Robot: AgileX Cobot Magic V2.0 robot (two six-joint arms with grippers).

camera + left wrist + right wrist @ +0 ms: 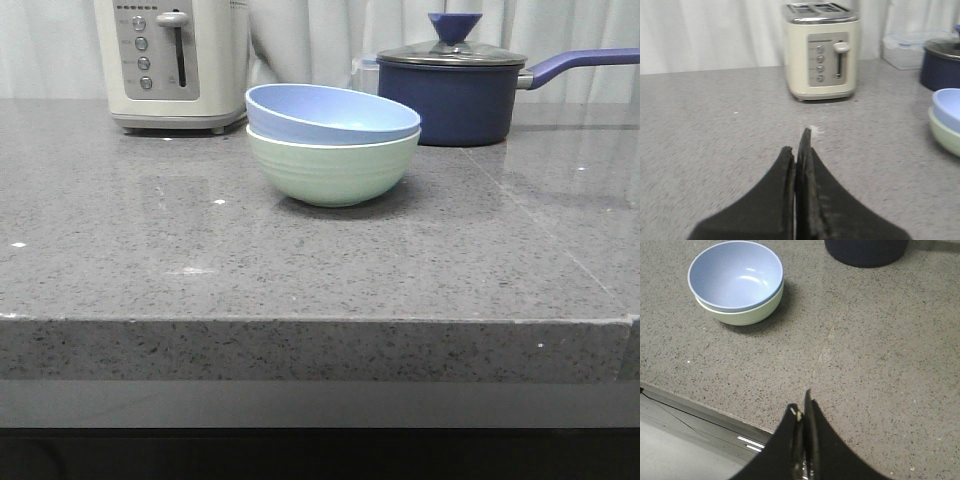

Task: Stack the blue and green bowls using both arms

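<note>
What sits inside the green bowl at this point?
The blue bowl is nested inside the green bowl, slightly tilted, and is itself empty in the right wrist view. The green bowl's interior is covered, so nothing beneath the blue one can be seen.

So the blue bowl (735, 275) is sitting nested inside the green bowl (747, 312), a bit tilted so more of the green rim shows on one side. Both are on the speckled grey countertop (875, 340), well apart from the right gripper (804, 405), whose black fingers are pressed together with nothing between them, over the counter's edge. A dark round pot (866, 251) is cut off at the frame edge, near the bowls.
</note>
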